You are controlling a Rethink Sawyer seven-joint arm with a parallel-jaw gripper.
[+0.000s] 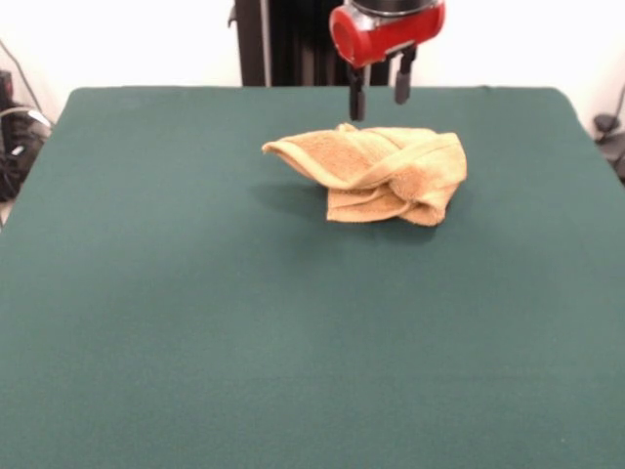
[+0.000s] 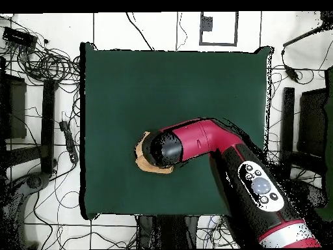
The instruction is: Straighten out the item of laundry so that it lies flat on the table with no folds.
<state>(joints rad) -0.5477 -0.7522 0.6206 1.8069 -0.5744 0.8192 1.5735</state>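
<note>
Tool (image 1: pixel 380 98) with fingers apart, hanging well above middle of towel, gripping nothing. Towel bunched and folded on green tabletop (image 1: pixel 195 342), toward far side; mostly hidden under arm (image 2: pixel 208 140) from overhead.

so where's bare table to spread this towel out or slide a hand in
In the front view, the table is bare from the towel to the near edge, and in wide strips on both sides of it out to the side edges. There is a fair bare strip behind the towel too, to the pedestal side: the open gripper hangs high over the towel itself.
</note>
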